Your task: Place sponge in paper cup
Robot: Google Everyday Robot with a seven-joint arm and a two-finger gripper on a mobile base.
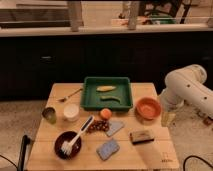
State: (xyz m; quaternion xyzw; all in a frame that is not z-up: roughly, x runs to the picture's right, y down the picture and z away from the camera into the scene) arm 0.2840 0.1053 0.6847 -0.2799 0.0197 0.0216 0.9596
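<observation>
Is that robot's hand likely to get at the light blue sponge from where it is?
Probably yes. The hand hangs at the table's right edge beside the orange bowl; the sponge lies uncovered near the front. Only the low brown block sits between them.

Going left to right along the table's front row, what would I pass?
First the dark bowl with the brush, then the sponge, then the brown block; the gripper hangs farther right, near the orange bowl.
</observation>
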